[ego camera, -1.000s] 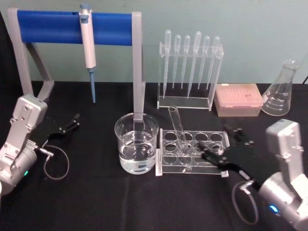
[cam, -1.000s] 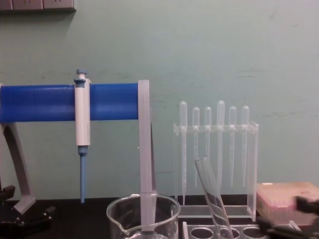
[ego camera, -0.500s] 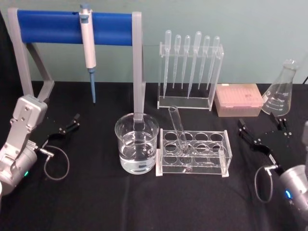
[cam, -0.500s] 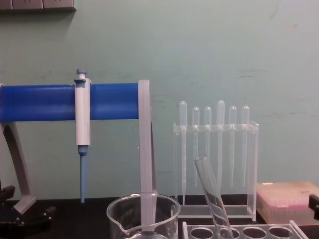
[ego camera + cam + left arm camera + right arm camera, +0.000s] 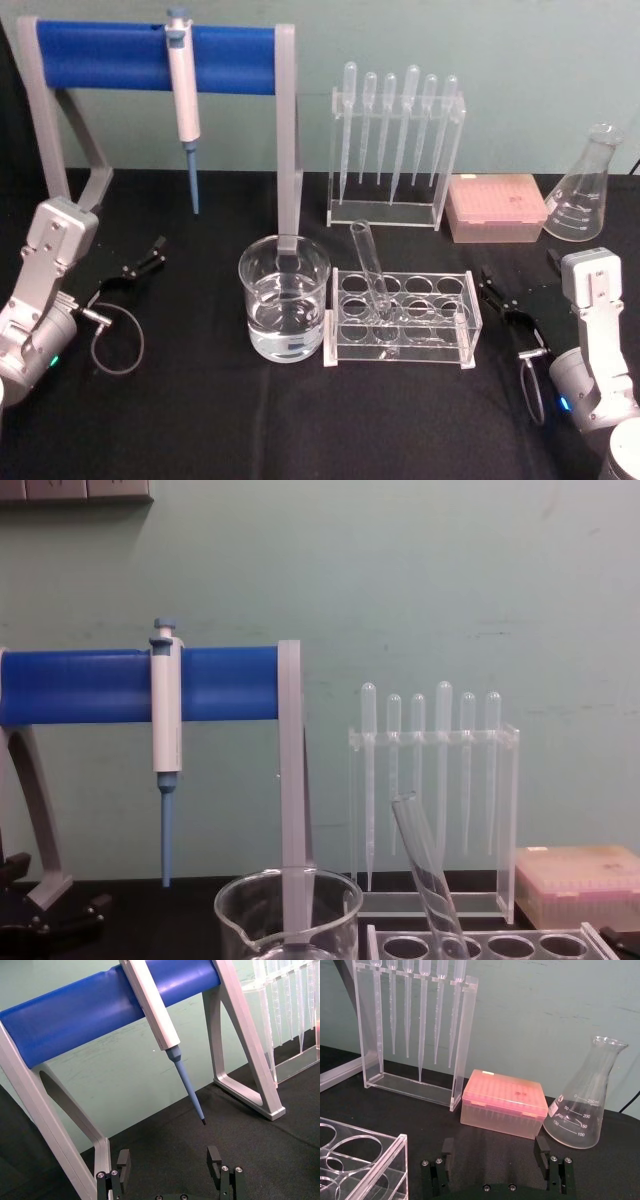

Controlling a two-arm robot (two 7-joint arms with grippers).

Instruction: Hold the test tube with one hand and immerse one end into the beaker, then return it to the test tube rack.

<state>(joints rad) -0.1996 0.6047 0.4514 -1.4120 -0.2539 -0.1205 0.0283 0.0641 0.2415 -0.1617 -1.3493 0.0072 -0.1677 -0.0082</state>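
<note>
The test tube (image 5: 369, 270) leans in the clear acrylic rack (image 5: 458, 340), its open rim tilted toward the back left; nothing holds it. In the chest view the test tube (image 5: 426, 872) slants up out of the rack (image 5: 590, 942). The beaker (image 5: 284, 297), about a third full of clear liquid, stands just left of the rack; its spouted rim shows in the chest view (image 5: 288, 898). My right gripper (image 5: 520, 290) rests open to the right of the rack, clear of it; its fingers (image 5: 541, 1147) hold nothing. My left gripper (image 5: 143, 258) rests open at the far left, empty (image 5: 169, 1160).
A blue-barred stand (image 5: 150, 57) carries a white-and-blue pipettor (image 5: 183, 95) behind the beaker. A pipette rack (image 5: 392, 150), a pink tip box (image 5: 497, 208) and a conical flask (image 5: 583, 190) line the back right. Black table (image 5: 300, 420) lies open in front.
My right gripper has drawn back from the rack's right front corner and now sits to the right of it. The test tube stays in the rack. The left arm has not moved.
</note>
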